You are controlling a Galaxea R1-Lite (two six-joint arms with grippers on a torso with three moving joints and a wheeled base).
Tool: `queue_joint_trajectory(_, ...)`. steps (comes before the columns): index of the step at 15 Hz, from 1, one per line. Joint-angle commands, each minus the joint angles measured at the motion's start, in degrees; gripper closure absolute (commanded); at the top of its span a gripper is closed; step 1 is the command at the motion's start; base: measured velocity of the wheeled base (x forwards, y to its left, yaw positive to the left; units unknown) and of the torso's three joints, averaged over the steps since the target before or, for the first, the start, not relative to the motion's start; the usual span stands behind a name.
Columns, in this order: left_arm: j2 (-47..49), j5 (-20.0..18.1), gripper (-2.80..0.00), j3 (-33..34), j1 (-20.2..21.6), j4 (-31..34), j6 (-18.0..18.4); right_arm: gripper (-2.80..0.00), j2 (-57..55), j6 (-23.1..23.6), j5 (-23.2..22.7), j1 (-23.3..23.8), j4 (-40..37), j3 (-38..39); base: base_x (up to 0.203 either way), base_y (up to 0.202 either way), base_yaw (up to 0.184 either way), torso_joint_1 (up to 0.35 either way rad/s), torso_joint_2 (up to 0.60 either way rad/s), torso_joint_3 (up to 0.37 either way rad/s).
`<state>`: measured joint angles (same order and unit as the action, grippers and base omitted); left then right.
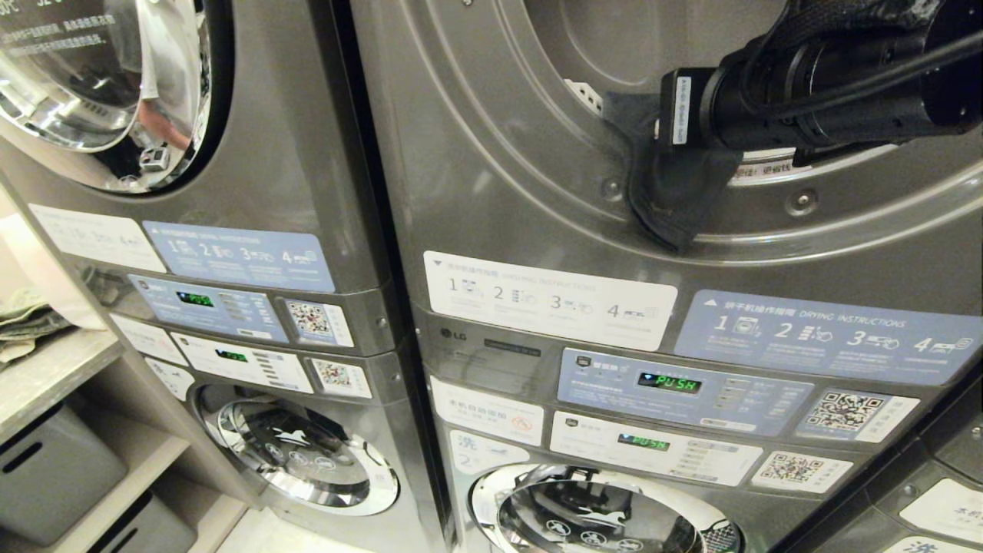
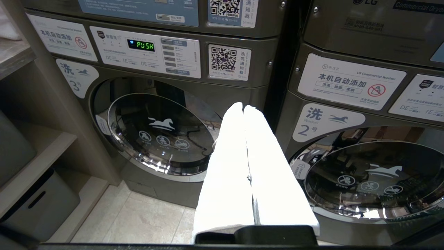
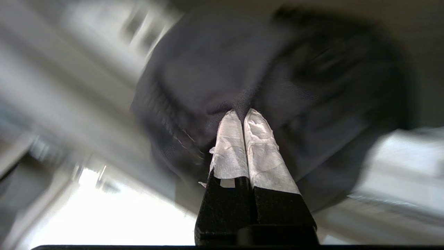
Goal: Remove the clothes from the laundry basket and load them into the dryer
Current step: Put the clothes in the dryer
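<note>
A dark grey garment point(image 1: 676, 192) hangs over the lower rim of the open dryer point(image 1: 499, 153), the upper machine on the right. My right arm point(image 1: 806, 107) reaches in from the upper right, just above the cloth. In the right wrist view my right gripper point(image 3: 241, 113) is shut, with its white-wrapped fingertips pinching a pucker of that dark garment point(image 3: 208, 76). My left gripper point(image 2: 242, 106) is shut and empty, held low in front of the two lower washers. The laundry basket is out of view.
A second stack stands to the left, its upper door point(image 1: 100, 77) closed and showing a person's reflection. Control panels point(image 1: 668, 384) sit below the dryer rim. Shelves on the far left hold grey bins point(image 1: 54, 476) and folded cloth point(image 1: 23, 322). Lower washer doors point(image 2: 163, 135) are closed.
</note>
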<state>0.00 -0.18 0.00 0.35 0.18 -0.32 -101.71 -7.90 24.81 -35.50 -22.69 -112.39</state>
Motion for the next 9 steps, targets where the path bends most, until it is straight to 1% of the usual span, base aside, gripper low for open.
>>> queue_joint_trajectory(1,-0.09,0.01,0.00,0.00,0.00,-0.01,-0.03,0.00,0.78,0.19,2.65,1.07,3.00,-0.28,0.000,0.000,0.000,0.000,0.00,0.000)
queue_joint_trajectory(2,-0.09,0.01,0.00,0.00,0.00,-0.01,-0.03,0.00,1.06,1.97,4.15,2.25,5.95,-0.31,0.000,0.000,0.000,0.000,0.00,0.000)
queue_joint_trajectory(3,-0.09,0.01,0.00,0.00,0.00,-0.01,-0.03,0.00,1.27,4.60,4.53,3.71,9.72,-0.33,0.000,0.000,0.000,0.000,0.00,0.000)
queue_joint_trajectory(6,-0.09,0.01,0.00,0.00,0.00,-0.01,-0.03,0.00,-0.37,12.96,4.63,5.48,27.69,-0.28,0.000,0.000,0.000,0.000,0.00,0.000)
queue_joint_trajectory(7,-0.09,0.01,0.00,0.00,0.00,-0.01,-0.03,0.00,-2.17,15.01,4.59,5.60,33.42,-0.24,0.000,0.000,0.000,0.000,0.00,0.000)
queue_joint_trajectory(9,-0.09,0.01,0.00,0.00,0.00,-0.01,-0.03,0.00,-7.68,17.68,4.56,5.67,43.80,-0.06,0.000,0.000,0.000,0.000,0.00,0.000)
